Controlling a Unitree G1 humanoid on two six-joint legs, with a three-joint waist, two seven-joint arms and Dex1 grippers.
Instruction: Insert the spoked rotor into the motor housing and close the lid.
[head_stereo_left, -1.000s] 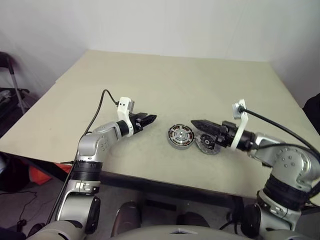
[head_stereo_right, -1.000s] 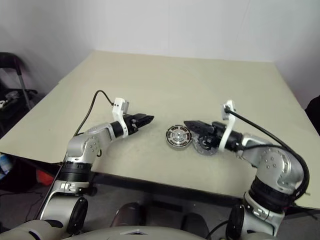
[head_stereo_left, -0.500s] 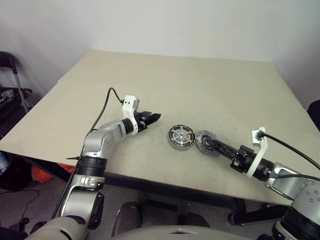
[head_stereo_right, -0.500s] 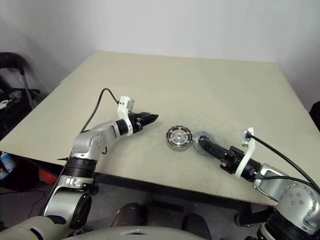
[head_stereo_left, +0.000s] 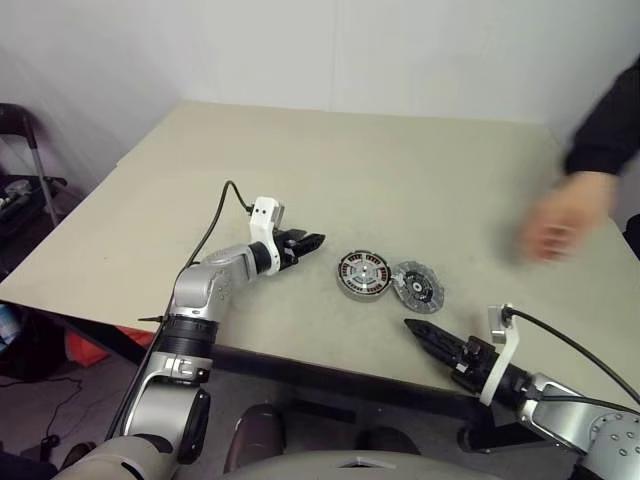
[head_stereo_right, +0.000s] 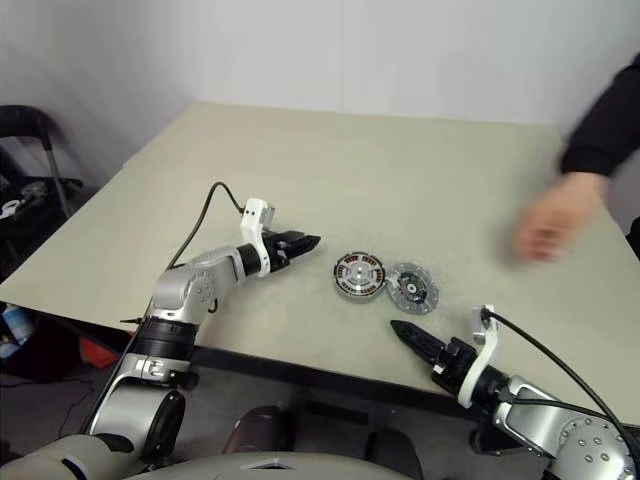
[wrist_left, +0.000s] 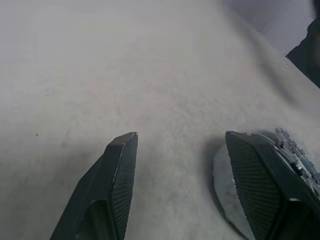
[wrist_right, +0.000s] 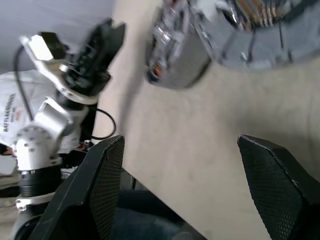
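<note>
- Right gripper (head_stereo_left: 418, 329) is spread apart with nothing in it, hanging at the near table edge and aimed toward the parts.
- Left gripper (head_stereo_left: 312, 240) is also parted and empty, just left of the motor housing (head_stereo_left: 363, 274), tips aimed at it.
- Housing lies flat, open side up, copper windings showing; can't tell if anything's seated inside.
- Lid (head_stereo_left: 417, 285) lies flat, touching the housing's right side.
- Beige table (head_stereo_left: 330, 160), pale walls; a person's blurred hand (head_stereo_left: 555, 222) over the right side.
</note>
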